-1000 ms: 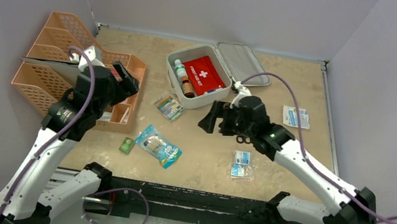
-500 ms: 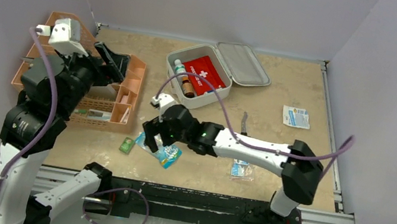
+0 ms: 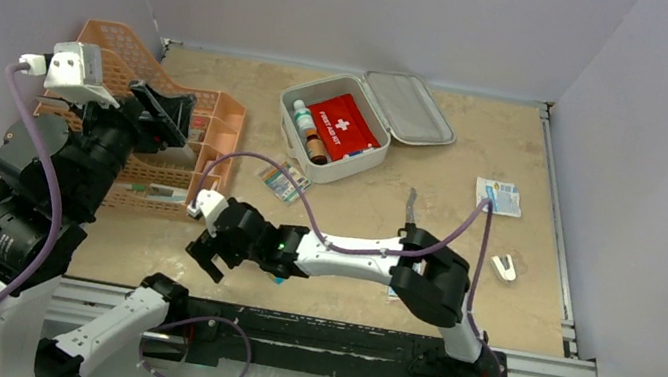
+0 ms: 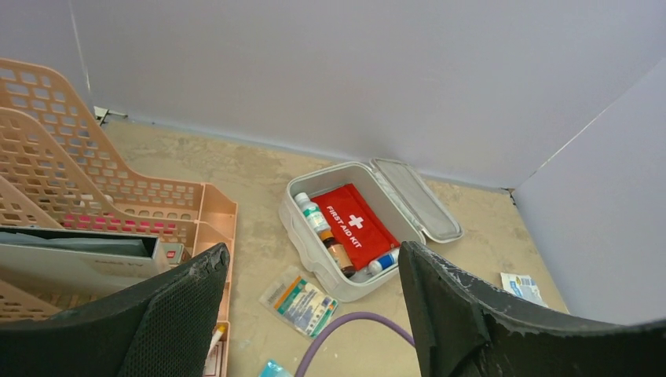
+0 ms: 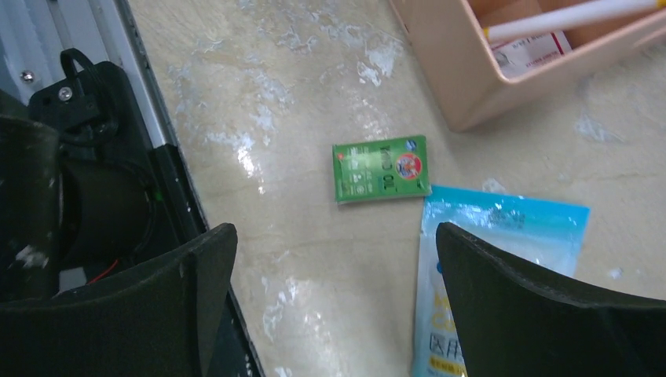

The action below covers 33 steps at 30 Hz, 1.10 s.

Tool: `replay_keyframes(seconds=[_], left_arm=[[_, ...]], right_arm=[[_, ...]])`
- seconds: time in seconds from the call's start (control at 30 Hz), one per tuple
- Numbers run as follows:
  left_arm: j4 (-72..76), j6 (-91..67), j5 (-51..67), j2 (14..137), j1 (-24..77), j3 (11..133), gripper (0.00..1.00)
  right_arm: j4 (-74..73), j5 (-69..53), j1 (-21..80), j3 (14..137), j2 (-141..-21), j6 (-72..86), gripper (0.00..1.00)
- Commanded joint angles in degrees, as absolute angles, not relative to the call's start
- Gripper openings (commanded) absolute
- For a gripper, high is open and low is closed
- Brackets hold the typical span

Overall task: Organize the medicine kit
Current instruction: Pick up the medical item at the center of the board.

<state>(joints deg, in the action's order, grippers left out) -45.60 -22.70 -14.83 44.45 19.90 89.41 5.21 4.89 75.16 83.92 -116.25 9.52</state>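
— Medicine kit (image 3: 343, 171) sits open toward the back of the table (image 3: 479, 141); its lid is flopped out on the far right side; a red pouch (image 3: 343, 127) and small bottles (image 3: 302, 117) lie inside.

— And your tools, where are they?

— My right gripper (image 5: 331, 236) is down low at the near left of the table, jaws spread wide, nothing between them; a green sachet (image 5: 381, 168) lies flat just ahead of the gap, with a blue packet (image 5: 495, 259) just beside it. My left gripper (image 3: 163, 113) hangs high over the orange trays (image 3: 235, 117), jaws apart as well, empty; its camera looks across the table toward the open kit.

— So which way is the kit from the low one?

— Away from me and off to my right, well apart; that arm is stretched across to the left side, so any carry runs diagonally back over the table. From above, neither gripper is plainly the nearer; I judge the right one has the job, since it is over the loose goods.

— Anything awkward?

— The sachet's long axis runs roughly from finger to finger, a little tilted; I reckon a wrist turn is wanted, so the fingers meet its long sides; flat on the table, it may slide rather than lift.
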Motion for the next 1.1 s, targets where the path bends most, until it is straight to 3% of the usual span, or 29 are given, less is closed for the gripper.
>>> replay_keyframes(seconds=[0.0, 1.07], left_arm=[[-46.0, -20.6, -16.2, 43.6, 19.6, 90.8, 0.77], [-45.2, -21.2, -16.1, 43.1, 19.6, 89.0, 0.77]], right_arm=[[7.1, 5.8, 75.2, 89.2, -119.2, 6.1, 0.99], [2.5, 7.6, 75.1, 97.5, -131.0, 1.3, 0.97]])
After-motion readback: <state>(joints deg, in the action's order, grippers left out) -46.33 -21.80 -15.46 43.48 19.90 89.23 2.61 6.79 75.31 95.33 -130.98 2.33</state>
